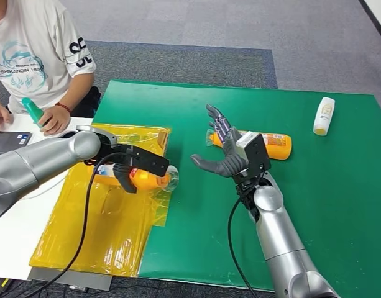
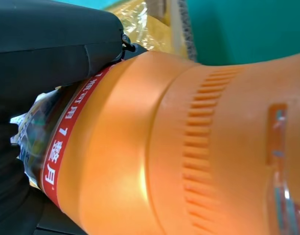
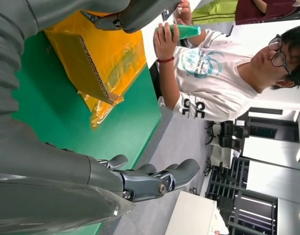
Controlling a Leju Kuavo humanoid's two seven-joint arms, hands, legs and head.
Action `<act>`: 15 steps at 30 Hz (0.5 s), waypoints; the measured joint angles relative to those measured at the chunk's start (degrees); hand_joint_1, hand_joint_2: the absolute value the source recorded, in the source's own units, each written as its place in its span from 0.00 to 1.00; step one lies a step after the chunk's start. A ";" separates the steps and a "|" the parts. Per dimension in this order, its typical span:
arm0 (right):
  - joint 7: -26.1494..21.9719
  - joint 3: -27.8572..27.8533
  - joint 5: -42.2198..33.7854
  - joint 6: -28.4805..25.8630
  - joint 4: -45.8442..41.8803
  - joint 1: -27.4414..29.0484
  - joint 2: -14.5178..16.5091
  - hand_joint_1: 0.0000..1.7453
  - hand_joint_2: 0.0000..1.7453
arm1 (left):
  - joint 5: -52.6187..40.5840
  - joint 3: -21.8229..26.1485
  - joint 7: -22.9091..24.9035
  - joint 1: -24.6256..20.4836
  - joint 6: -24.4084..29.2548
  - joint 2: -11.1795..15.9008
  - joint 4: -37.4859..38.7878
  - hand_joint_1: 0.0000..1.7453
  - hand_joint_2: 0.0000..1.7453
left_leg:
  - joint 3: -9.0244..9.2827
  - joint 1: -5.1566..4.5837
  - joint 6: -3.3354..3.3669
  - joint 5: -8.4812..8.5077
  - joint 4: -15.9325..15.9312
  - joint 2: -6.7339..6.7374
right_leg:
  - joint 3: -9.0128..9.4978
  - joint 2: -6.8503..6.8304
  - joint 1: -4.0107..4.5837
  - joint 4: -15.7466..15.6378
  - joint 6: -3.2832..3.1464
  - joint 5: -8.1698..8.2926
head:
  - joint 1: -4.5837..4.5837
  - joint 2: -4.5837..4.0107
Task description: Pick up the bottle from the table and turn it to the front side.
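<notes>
Left hand (image 1: 132, 166) grips an orange bottle (image 1: 148, 179) lying sideways above the yellow sheet (image 1: 109, 230). Right hand (image 1: 223, 149) released, fingers spread, over the green mat (image 1: 319, 205).

You're looking at an orange bottle (image 1: 148, 179) with a red band, yellow film (image 1: 104, 230), green mat (image 1: 291, 205).

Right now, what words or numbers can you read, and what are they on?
"1 整月" on the red band of the orange bottle that the left hand holds.
"SHIKANOIN HEIZ..." on the person's white shirt, the end cut off.
White bottle: label too small to read.
Second orange bottle: label too blurred.
</notes>
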 joint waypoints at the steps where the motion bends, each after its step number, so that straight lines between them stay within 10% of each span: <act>1: 0.00 0.01 0.03 0.05 0.00 0.00 0.00 0.00 1.00 | 0.92 0.13 0.14 0.18 0.11 -0.14 0.11 1.00 1.00 | 0.00 0.00 0.00 0.00 0.00 0.00 | 0.00 0.00 0.00 0.00 0.00 0.00 | 0.00 0.01; 15: 0.02 0.84 -0.60 0.38 0.00 -0.02 0.01 0.00 1.00 | 19.74 4.63 5.90 2.21 -0.54 0.09 1.69 1.00 1.00 | -0.01 0.00 0.00 0.00 0.00 0.00 | 0.01 0.00 0.00 0.01 0.00 0.00 | 0.00 0.01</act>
